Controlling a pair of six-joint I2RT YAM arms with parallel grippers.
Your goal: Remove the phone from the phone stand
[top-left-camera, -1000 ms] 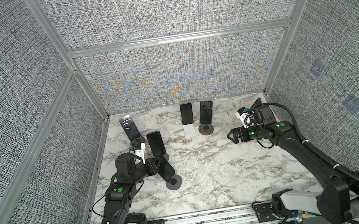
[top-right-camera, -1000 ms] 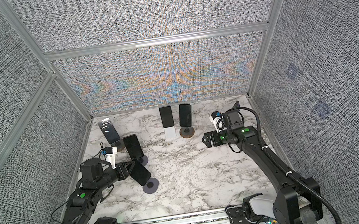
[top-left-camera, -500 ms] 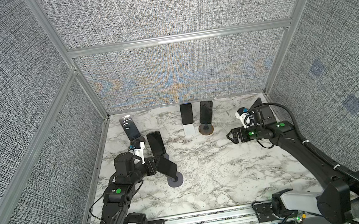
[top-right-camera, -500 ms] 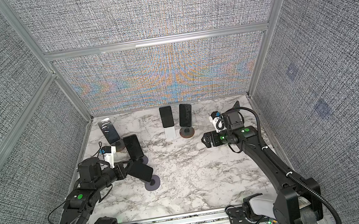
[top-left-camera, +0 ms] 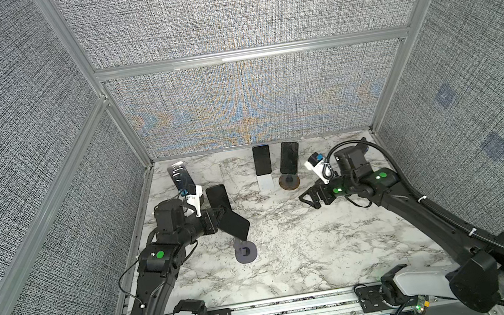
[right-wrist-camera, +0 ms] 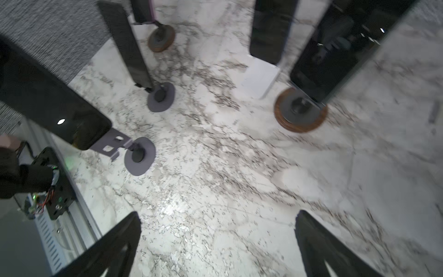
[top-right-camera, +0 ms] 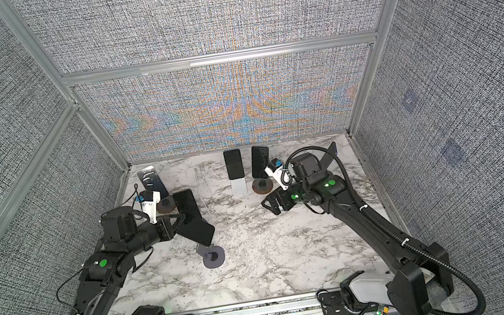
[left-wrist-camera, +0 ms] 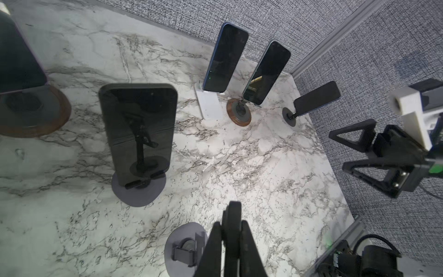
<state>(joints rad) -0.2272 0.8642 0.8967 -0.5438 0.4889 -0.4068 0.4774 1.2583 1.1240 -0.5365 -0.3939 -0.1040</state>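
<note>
Black phone (top-left-camera: 236, 225) in left claw (top-left-camera: 221, 218), perhaps unseated

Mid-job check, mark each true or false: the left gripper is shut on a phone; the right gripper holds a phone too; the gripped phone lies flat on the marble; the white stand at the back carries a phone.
1. The left gripper is shut on a black phone. True.
2. The right gripper holds a phone. False: it is open and empty over the marble table.
3. The gripped phone lies flat on the marble. False: it is held tilted, off the marble, by the grey stand.
4. The white stand carries an upright phone. True.
</note>
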